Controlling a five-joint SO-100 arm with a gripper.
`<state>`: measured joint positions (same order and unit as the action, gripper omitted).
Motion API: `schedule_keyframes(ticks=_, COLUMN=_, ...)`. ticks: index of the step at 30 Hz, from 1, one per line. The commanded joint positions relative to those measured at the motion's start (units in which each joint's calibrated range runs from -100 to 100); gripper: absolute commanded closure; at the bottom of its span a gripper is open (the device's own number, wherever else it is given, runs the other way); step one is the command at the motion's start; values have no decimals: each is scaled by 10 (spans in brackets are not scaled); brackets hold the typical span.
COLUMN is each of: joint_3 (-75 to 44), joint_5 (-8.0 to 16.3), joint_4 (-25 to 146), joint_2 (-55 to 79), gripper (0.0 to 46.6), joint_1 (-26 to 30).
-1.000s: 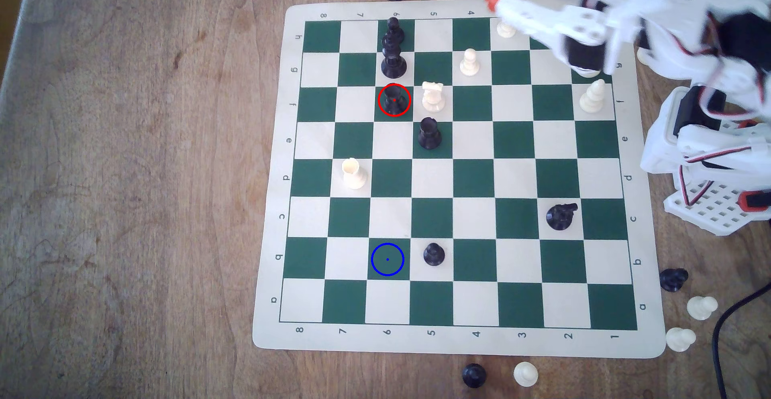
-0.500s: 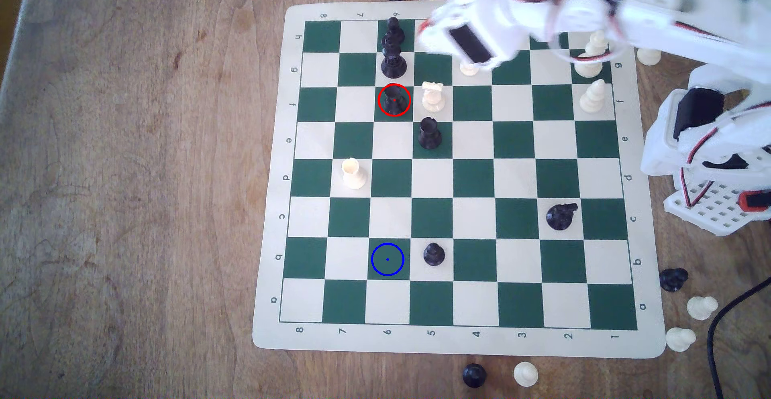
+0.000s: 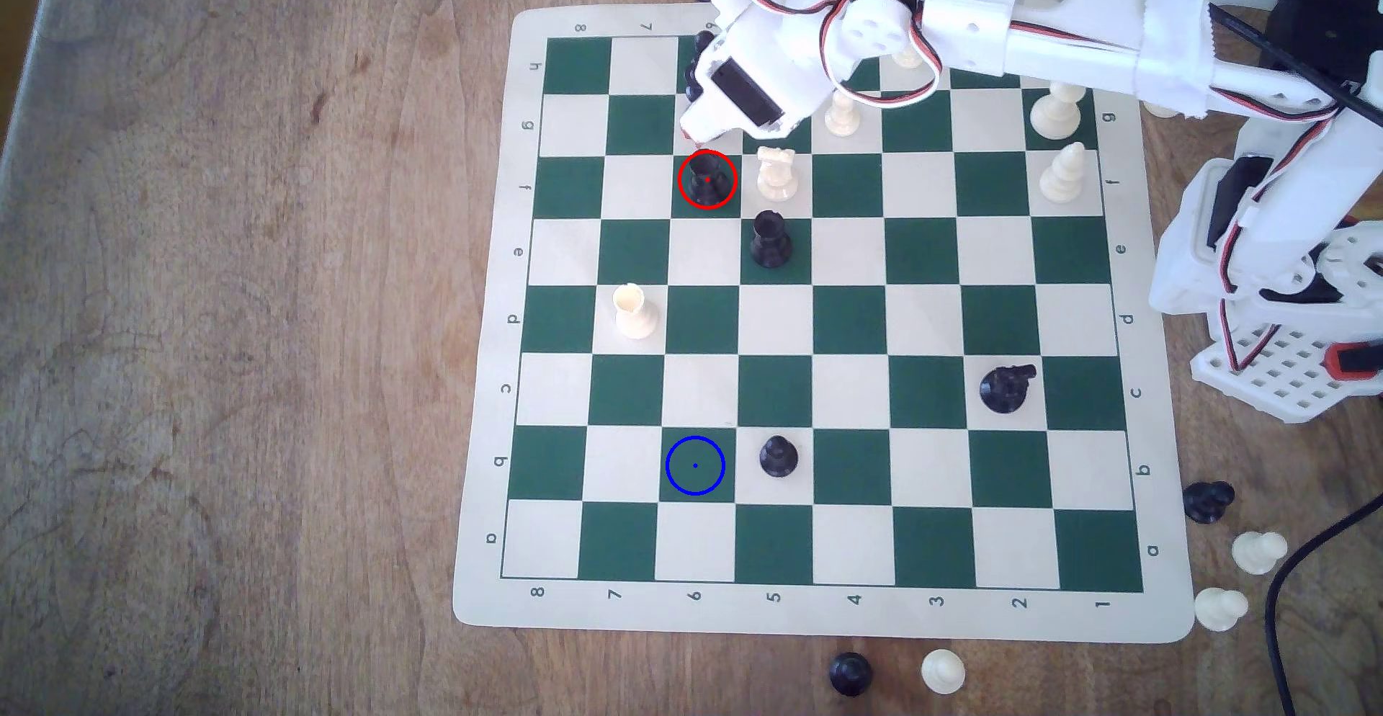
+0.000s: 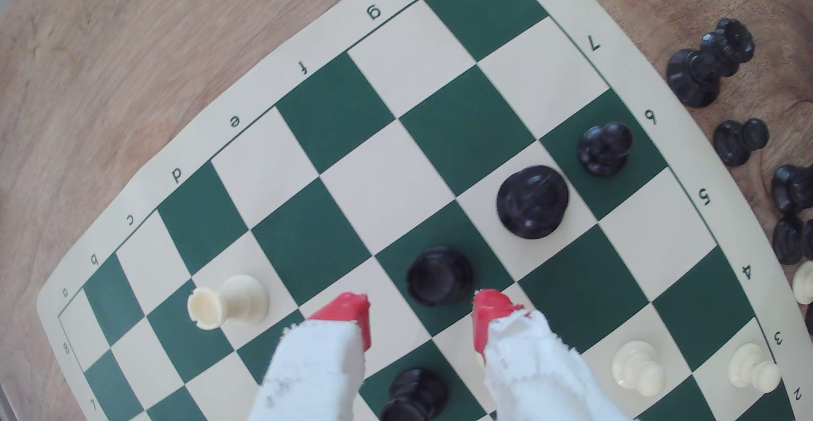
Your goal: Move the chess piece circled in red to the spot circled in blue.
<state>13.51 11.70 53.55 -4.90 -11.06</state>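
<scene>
On the green square with the red ring: the black rook [image 3: 706,179] stands upright, in row f, column 6 of the board [image 3: 486,387].
Same rook from my wrist: it [image 4: 439,275] is just past my red fingertips [image 4: 352,311], a little toward one of them, and not touching either.
My gripper [image 4: 422,320]: partly open, holding nothing, with a gap between the two tips.
My gripper from above: it [image 3: 696,138] hangs over the square right next to the rook, on the row g side.
Blue ring spot [image 3: 695,465]: a bare green square in row b, column 6, well apart from the rook, four squares down the same column.
Next to the rook: a white piece [image 3: 776,174] stands on the very next square, toward the exterior view's right.
Second black rook [image 3: 769,239]: one square away, corner to corner, in row e.
Black pawn [image 3: 778,456]: just beside the blue ring spot.
White rook [image 3: 634,310]: in row d, column 7.
Black knight [image 3: 1006,387]: far off on the exterior view's right, in row c.
Table [image 3: 224,312]: brown wood, with spare pieces lying around the board.
</scene>
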Motion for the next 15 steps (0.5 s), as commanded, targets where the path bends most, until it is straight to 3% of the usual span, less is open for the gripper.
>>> schedule_keyframes(ticks=1, joint_3=-44, joint_5=-2, joint_4=6, joint_2=5, gripper=335, joint_1=16)
schedule_keyframes(ticks=15, joint_3=-38, joint_5=-28, joint_4=-48, joint_2=93, gripper=332, joint_1=4)
